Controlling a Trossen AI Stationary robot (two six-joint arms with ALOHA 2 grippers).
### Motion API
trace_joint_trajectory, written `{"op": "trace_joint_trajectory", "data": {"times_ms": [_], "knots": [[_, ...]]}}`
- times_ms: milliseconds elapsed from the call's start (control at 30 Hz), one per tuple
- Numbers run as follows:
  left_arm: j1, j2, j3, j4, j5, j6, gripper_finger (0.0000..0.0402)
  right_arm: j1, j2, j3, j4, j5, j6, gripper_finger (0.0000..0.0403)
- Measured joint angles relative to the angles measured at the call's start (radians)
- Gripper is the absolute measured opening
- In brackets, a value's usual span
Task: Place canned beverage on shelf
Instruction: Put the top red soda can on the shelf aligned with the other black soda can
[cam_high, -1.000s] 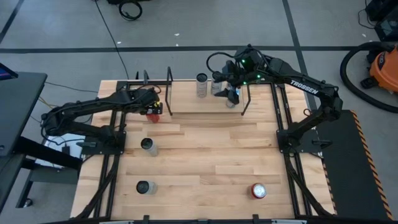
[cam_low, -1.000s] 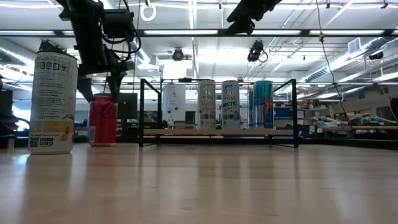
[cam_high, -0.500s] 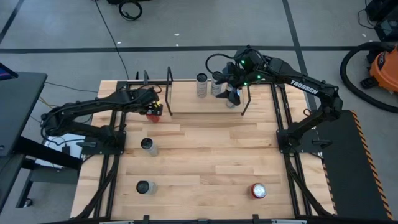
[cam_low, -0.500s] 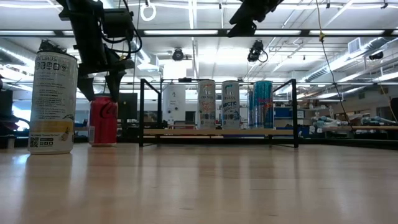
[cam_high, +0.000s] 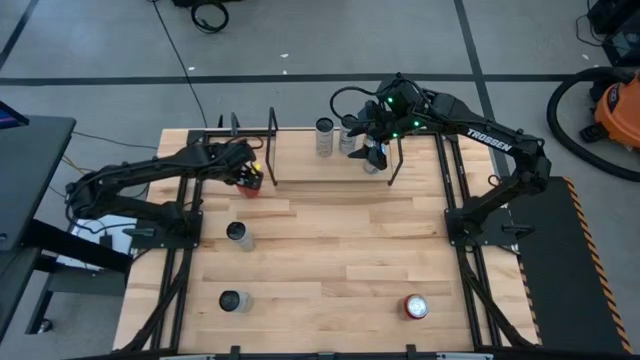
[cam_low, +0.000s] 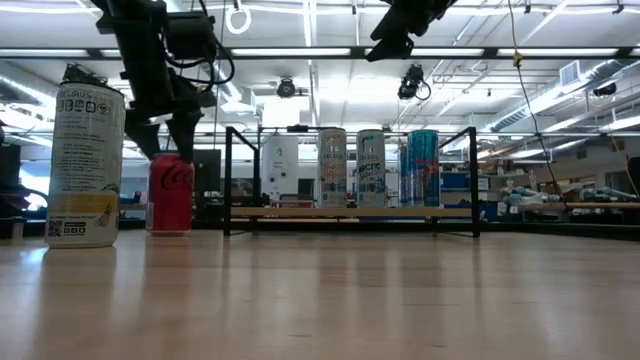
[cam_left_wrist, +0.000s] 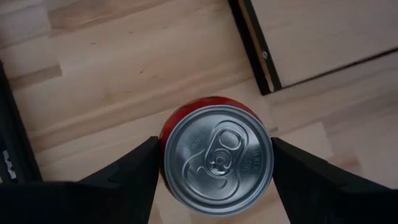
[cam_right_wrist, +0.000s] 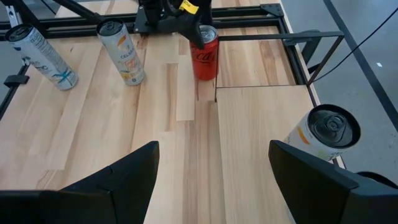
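Table (cam_high: 330, 235): light wood top, both arms reach in from the side edges toward the far edge. Shelf (cam_high: 330, 165) sits along the far edge, near the middle, black rod frame at each end; low view shows four cans standing on it in a row.

L gripper (cam_left_wrist: 214, 158) is over the red can (cam_high: 250, 183), which stands upright on the tabletop just off the shelf's left end, not on it. Wrist view: one finger each side of the can, both right at its rim; contact looks made but can't confirm a firm grip. Can base on the wood in low view (cam_low: 170, 195).

R gripper (cam_right_wrist: 211, 168) hovers above the shelf's right part, fingers partway apart, nothing between them.

Loose cans: two dark-top ones toward the left edge (cam_high: 237, 236) (cam_high: 233, 301), one red-top near the near-right corner (cam_high: 415, 306).
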Motion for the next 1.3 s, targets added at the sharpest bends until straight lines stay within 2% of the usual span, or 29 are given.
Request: {"op": "trace_joint_trajectory", "data": {"times_ms": [167, 533, 667, 1033, 1300], "knots": [[-0.001, 0.005, 0.061, -0.031, 0.048, 0.040, 0.0270, 0.000, 0.000, 0.000, 0.000, 0.000, 0.000, 0.0312], [-0.002, 0.002, 0.213, -0.188, 0.053, 0.092, 0.0269, 0.000, 0.000, 0.000, -0.005, 0.000, 0.000, 0.0312], [-0.001, 0.002, 0.269, -0.200, 0.092, 0.101, 0.0269, 0.000, 0.000, 0.000, -0.005, 0.000, 0.000, 0.0312], [-0.002, 0.001, 0.449, -0.284, 0.094, 0.135, 0.0269, 0.000, 0.000, 0.000, -0.005, 0.000, 0.000, 0.0312], [-0.045, 0.001, 0.491, -0.312, 0.148, 0.126, 0.0262, 0.000, 0.000, 0.000, -0.005, 0.000, 0.000, 0.0312]]}}
